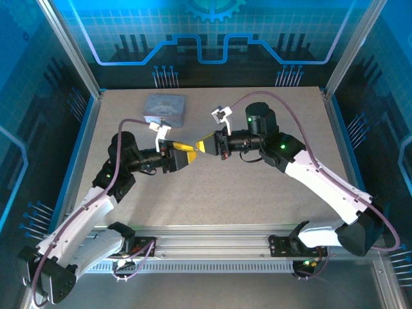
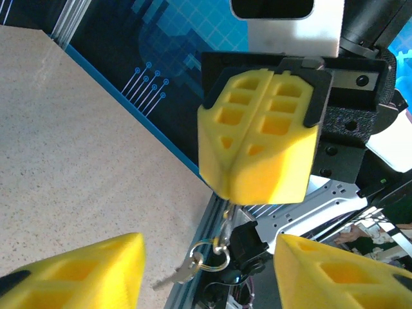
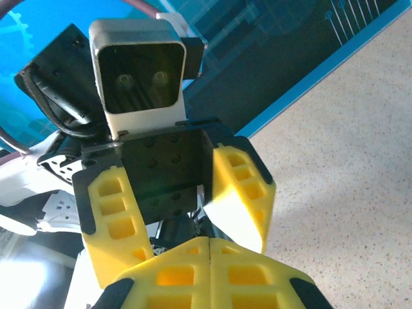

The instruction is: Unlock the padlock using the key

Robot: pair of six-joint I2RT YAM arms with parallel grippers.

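No words, numbers or brand names can be read anywhere. The tin box bears faint pale markings on its top face, too small to make out. The blue wall (image 1: 212, 32) behind the tin box carries a gear outline and circuit-like lines, without lettering.

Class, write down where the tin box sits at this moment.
In the top view the tin box lies flat on the table toward its far edge, left of centre, just beyond the left pincer and apart from both arms.
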